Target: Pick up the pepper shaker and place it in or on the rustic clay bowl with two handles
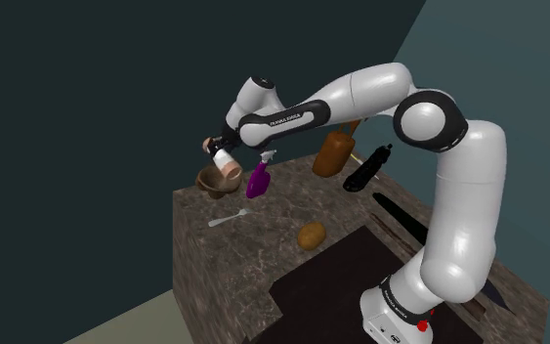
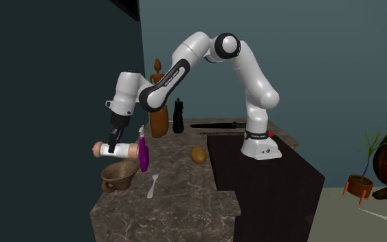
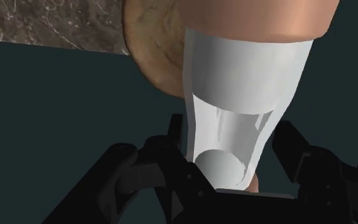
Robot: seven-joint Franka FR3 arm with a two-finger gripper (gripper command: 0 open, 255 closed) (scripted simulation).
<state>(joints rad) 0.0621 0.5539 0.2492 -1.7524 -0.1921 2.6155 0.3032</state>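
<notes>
Clenches the pepper shaker [image 2: 123, 149] sideways just above the clay bowl [image 2: 118, 179] — could glance off its rim if dropped off-centre.

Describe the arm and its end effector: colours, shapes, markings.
The arm is made of rounded glossy white links with dark grey joints. A dark band on the forearm carries small white lettering. A red dot marks the white base. The end effector is all black, with two angular fingers.

Dark teal walls [image 2: 308, 55], brown stone counter [image 2: 185, 199], potted plant [image 2: 361, 180]
</notes>
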